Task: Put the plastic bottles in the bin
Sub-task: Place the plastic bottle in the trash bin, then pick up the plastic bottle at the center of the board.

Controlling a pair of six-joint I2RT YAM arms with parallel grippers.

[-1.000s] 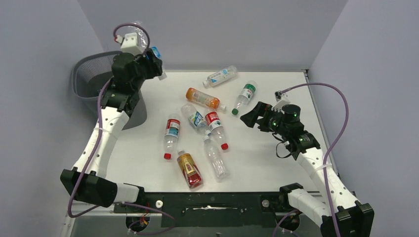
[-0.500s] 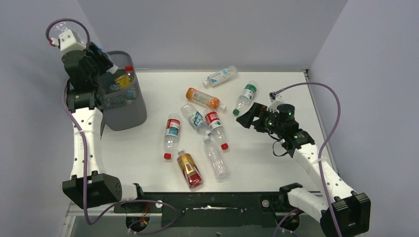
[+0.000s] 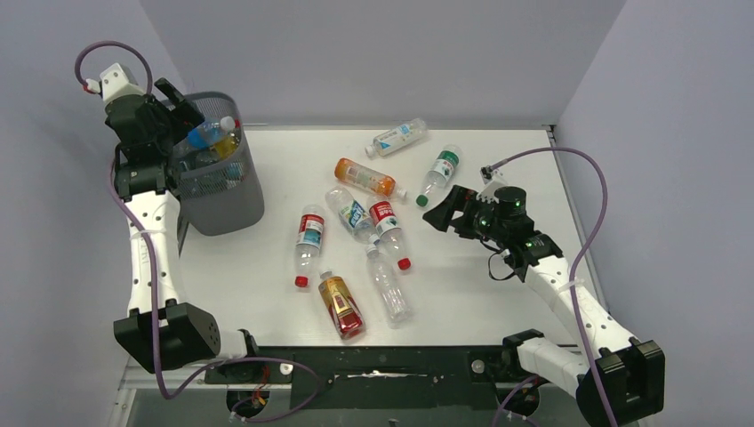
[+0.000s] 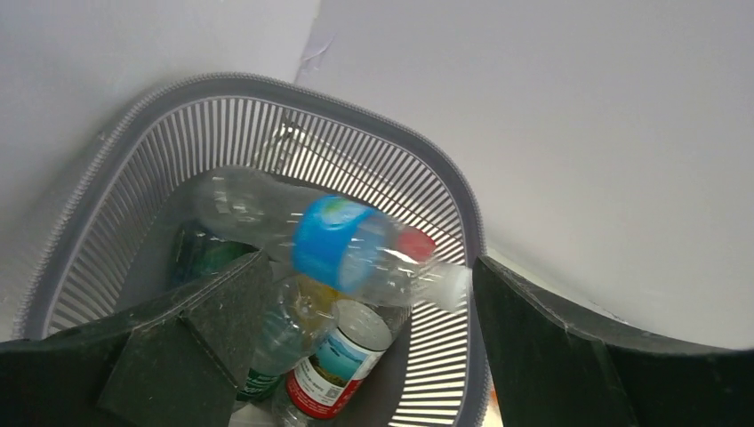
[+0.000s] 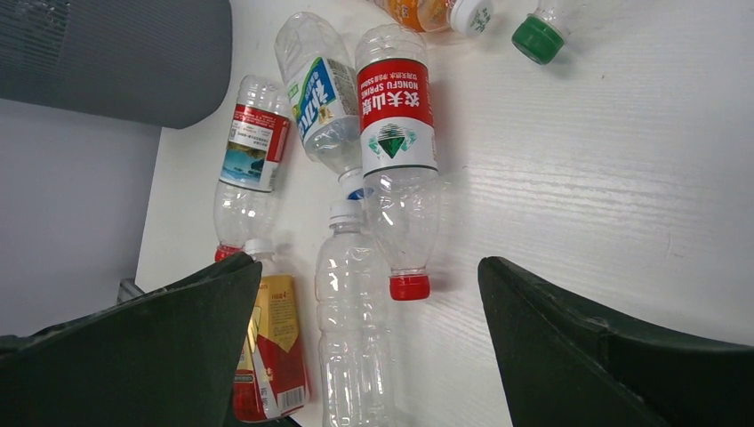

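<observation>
At the far left, the left claw [image 3: 181, 105] hangs over the mouth of the bin [image 3: 227, 203]. Its fingers are wide apart and grip nothing. Between them a blurred bottle with a blue label [image 4: 333, 240] is in the bin's mouth, above the other bottles [image 4: 329, 374] inside. The bin stands at the far left corner of the bench [image 3: 498, 302]. In the middle of the bench eight bottles [image 3: 308, 245] lie on their sides, among them an orange bottle [image 3: 364, 177] and a green-capped bottle [image 3: 440, 172]. Near that green cap the right claw [image 3: 442, 211] hovers over the bench with its fingers apart, empty.
</observation>
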